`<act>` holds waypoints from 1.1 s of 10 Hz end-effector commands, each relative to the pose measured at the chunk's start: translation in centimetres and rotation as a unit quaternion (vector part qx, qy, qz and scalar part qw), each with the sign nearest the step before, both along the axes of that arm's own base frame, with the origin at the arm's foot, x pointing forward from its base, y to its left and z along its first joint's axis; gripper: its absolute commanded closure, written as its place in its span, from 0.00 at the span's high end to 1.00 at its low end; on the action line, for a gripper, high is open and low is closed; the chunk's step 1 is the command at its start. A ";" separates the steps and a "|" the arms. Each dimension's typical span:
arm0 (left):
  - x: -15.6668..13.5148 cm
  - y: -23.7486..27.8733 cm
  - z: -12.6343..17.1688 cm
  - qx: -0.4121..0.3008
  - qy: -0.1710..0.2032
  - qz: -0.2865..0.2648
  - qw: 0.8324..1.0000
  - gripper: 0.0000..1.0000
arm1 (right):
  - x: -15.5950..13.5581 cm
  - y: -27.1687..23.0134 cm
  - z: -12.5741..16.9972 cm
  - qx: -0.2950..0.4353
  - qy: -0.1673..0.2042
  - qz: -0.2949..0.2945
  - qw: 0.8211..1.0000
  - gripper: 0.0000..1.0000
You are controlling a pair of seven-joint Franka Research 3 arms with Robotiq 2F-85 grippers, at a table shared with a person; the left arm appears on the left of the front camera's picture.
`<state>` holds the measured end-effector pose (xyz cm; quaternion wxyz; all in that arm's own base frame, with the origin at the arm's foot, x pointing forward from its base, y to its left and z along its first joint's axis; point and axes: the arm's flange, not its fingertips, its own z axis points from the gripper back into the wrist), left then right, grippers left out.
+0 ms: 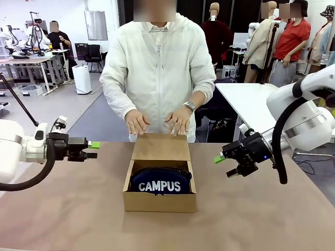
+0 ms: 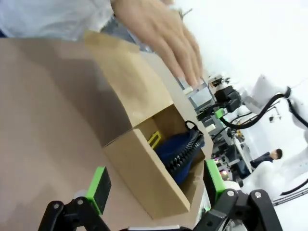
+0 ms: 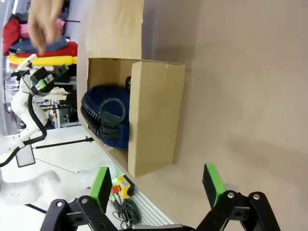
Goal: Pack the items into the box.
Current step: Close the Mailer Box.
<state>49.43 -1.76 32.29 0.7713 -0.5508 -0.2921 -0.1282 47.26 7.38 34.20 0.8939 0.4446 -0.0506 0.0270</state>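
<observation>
The brown cardboard box (image 1: 159, 201) sits mid-table with its lid flap (image 1: 161, 147) folded back toward the person. Inside lies the navy "CAMPUS" pencil case (image 1: 161, 184). In the left wrist view the case (image 2: 180, 149) has a sliver of the yellow utility knife (image 2: 155, 139) beside it, against the box wall (image 2: 144, 168). My left gripper (image 1: 94, 145) hovers open to the left of the box, above the table. On the other side my right gripper (image 1: 219, 158) is open and level with the box (image 3: 154, 115). Both hold nothing.
The person stands at the far edge with both hands (image 1: 137, 123) (image 1: 179, 121) hovering just past the lid flap. Bare brown tabletop (image 1: 63, 209) surrounds the box. A white table (image 1: 246, 97) stands behind on the right.
</observation>
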 end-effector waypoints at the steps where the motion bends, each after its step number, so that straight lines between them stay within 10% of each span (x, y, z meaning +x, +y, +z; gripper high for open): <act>1: -2.4 0.5 2.3 0.038 0.028 -0.007 0.999 1.00 | -1.7 -1.4 1.2 -0.007 0.003 -0.013 1.000 1.00; 6: -2.0 0.4 2.2 0.035 0.023 -0.009 0.999 1.00 | 1.1 -0.8 0.5 0.008 0.011 -0.061 0.998 1.00; 11: 12.2 -1.8 -3.6 -0.036 0.003 0.051 0.998 1.00 | 13.9 4.2 -1.8 0.011 -0.034 -0.114 0.993 1.00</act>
